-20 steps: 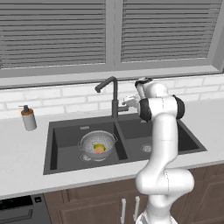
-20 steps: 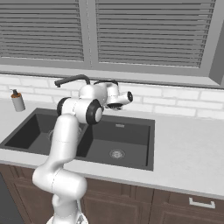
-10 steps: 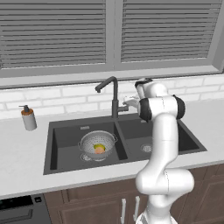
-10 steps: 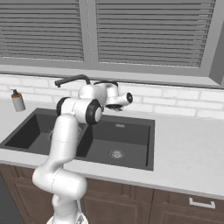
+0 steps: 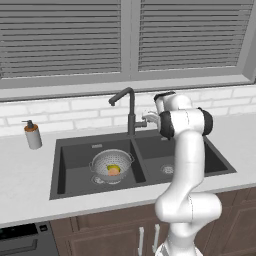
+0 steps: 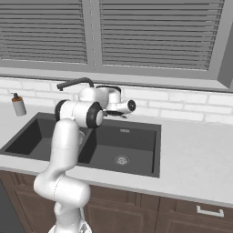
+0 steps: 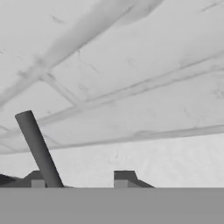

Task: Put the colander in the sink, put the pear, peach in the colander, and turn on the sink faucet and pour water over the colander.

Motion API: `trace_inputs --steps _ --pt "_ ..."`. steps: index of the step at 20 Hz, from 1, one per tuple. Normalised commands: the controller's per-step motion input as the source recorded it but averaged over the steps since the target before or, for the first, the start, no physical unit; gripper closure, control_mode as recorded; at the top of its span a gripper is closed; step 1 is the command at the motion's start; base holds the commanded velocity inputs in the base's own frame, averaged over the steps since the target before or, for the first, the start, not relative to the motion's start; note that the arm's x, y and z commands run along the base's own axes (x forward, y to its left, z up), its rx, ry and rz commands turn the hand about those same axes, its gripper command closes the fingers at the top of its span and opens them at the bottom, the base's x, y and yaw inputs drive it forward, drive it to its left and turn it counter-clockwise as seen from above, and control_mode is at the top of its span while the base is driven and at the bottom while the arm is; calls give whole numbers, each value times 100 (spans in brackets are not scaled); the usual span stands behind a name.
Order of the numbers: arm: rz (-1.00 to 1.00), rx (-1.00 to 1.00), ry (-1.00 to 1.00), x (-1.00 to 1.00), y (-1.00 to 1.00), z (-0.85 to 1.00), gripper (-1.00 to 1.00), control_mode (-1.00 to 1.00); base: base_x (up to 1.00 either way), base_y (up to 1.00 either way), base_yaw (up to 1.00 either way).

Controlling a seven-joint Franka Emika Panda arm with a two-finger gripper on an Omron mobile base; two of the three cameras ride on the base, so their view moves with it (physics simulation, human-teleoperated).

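Faucet (image 5: pixel 128 107) lever (image 7: pixel 38 149) next – nudge sideways gently; gripper (image 7: pixel 83 178) beside it, jaw state unclear, nothing visibly gripped.

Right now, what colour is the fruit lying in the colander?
Orange-pink peach beside yellow-green pear, inside the colander; clearest in the left base view.

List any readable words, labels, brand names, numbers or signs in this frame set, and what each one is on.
None: no readable text shows in any view.
The soap pump bottle carries no legible label.
The sink faucet, the sink, the colander and the cabinet fronts are unmarked.
The dark appliance panel at the lower left shows small marks too blurred to read.
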Motion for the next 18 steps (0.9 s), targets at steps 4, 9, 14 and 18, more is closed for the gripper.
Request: trace_inputs --steps 4,9,14,18 --pt "-21 0 0 0 -100 -11 100 -100 0 0 0" --pt "-20 0 4 0 -100 -12 100 -100 0 0 0" --pt "-20 0 5 -2 -100 -17 100 -100 0 0 0" --pt "-20 0 2 -18 -94 -7 100 -100 0 0 0"
